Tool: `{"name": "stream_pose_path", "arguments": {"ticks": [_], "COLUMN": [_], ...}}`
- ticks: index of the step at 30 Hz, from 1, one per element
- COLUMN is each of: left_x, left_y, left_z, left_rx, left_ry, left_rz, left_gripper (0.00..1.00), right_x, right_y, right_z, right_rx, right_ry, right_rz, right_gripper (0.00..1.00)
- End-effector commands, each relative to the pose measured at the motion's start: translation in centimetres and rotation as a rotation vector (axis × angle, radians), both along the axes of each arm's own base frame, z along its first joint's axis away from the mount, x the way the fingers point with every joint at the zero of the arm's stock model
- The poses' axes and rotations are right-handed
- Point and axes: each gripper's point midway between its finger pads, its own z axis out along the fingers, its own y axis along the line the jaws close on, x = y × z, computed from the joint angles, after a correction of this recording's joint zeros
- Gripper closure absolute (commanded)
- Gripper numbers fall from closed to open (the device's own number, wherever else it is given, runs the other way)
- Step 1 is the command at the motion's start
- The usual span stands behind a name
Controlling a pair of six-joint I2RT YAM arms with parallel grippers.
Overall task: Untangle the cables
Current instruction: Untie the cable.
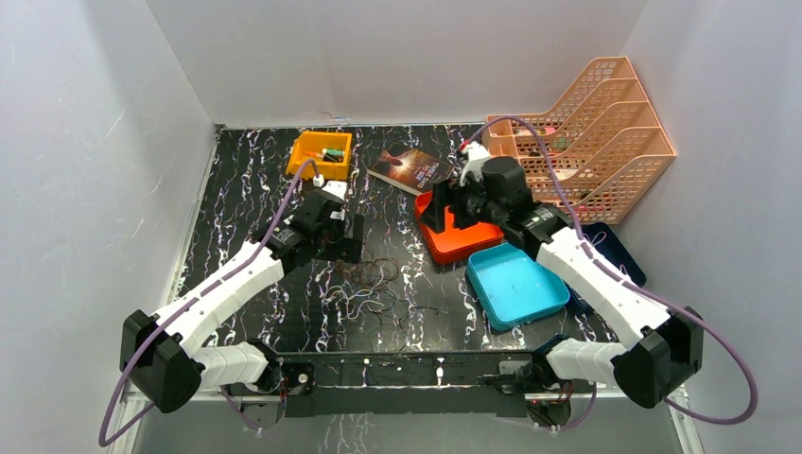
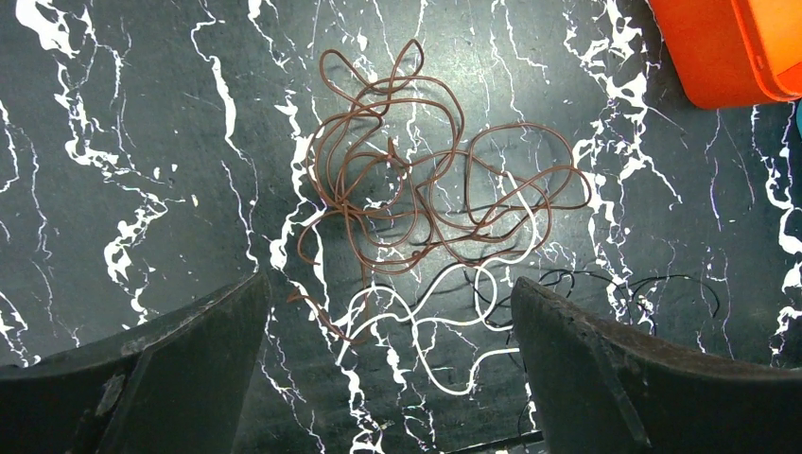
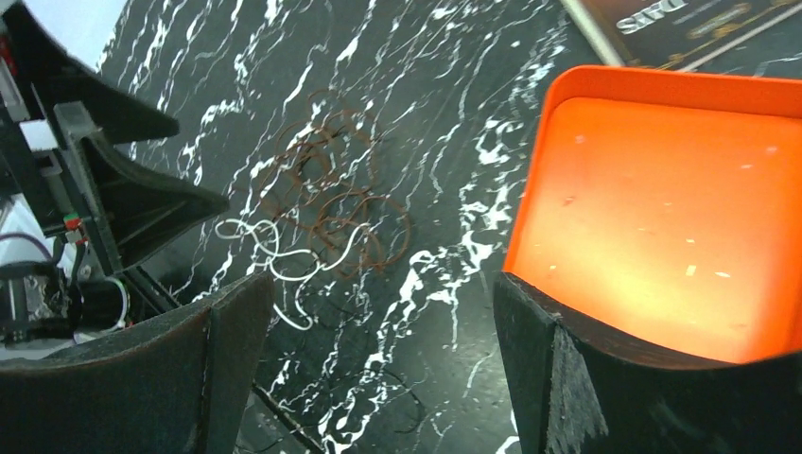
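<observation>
Though hung directly over the cables [image 2: 444, 218], grips nothing with the left gripper [image 2: 390, 282]: both dark fingers [image 2: 180, 369] parted as wide as they go, only cord and table [image 2: 113, 142] between them. Finds the tangle lying flat on the black, white-veined tabletop, between the two arms, nearer the left one and near the orange tray [image 1: 463, 241]. Shows a brown cord [image 2: 416, 175] in many overlapping loops, a white cord [image 2: 454, 388] snaking out from under its near edge, and thin black cord [image 2: 662, 279] trailing off toward the right. Holds the right gripper [image 3: 383, 279] at the tray edge facing the cables, fingers [image 3: 605, 378] likewise spread wide and empty, apart from every cord. Farther off: a teal tray [image 1: 515, 284] just beside the orange one, a book [image 1: 409, 168], a small orange bin [image 1: 320, 151], a peach file rack [image 1: 605, 132].
</observation>
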Motion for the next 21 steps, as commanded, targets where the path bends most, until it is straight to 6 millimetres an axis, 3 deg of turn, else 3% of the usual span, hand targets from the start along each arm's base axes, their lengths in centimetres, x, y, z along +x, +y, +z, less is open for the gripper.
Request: {"name": "stream_pose_path", "arguments": {"ticks": [1,5,10,13,17,21], "left_x": [-0.7,-1.0,-1.3,-2.4,-5.4,-6.9], "left_y": [-0.5,-0.3,0.6,1.6,3.7,3.1], "left_z": [-0.2,-1.5,-1.6,-1.8,-2.9,-4.1], "left_rx": [-0.045,-0.037,-0.033,-0.055,-0.071,-0.194], "left_ry": [0.011,0.039,0.027,0.053,0.154,0.195], "left_rz": [-0.003,0.010,0.062,0.165,0.358,0.436], "left_gripper": [0.02,0.06,0.11,0.15,0.20,0.25], "right_x": [-0.3,-2.2,-5.9,-7.2,-7.8,-7.6], "right_y": [3.3,6.0,8.9,9.4,9.6,9.8], "right_z": [1.1,-0.4,-3.8,-5.8,-7.2,-7.5], "right_rx": [0.014,0.014,0.023,0.015,0.015,0.016], "right_ry": [-0.043,0.000,0.079,0.114,0.142,0.141], "right_rz": [0.020,0.077,0.174,0.179,0.162,0.151], "right_gripper": [0.07,0.12,0.17,0.18,0.20,0.22]}}
